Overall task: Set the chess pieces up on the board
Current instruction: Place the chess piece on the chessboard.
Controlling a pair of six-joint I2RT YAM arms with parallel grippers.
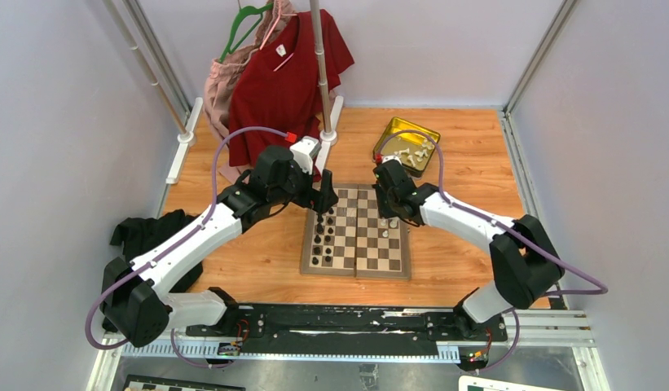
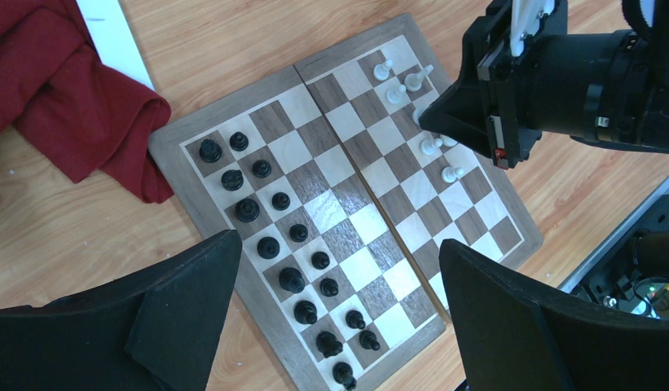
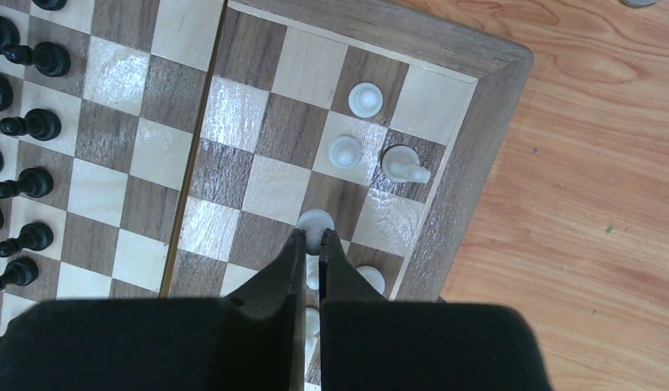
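Your right claw (image 3: 313, 238) pinched shut on a white piece (image 3: 316, 218) near the board (image 3: 465, 163) right border, three more white pieces (image 3: 345, 151) just beyond its tips, your left claw (image 2: 337, 244) spread wide above the black pieces (image 2: 248, 210).

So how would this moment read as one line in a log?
right gripper: shut on white chess piece over chessboard | left gripper: open, empty, above black pieces
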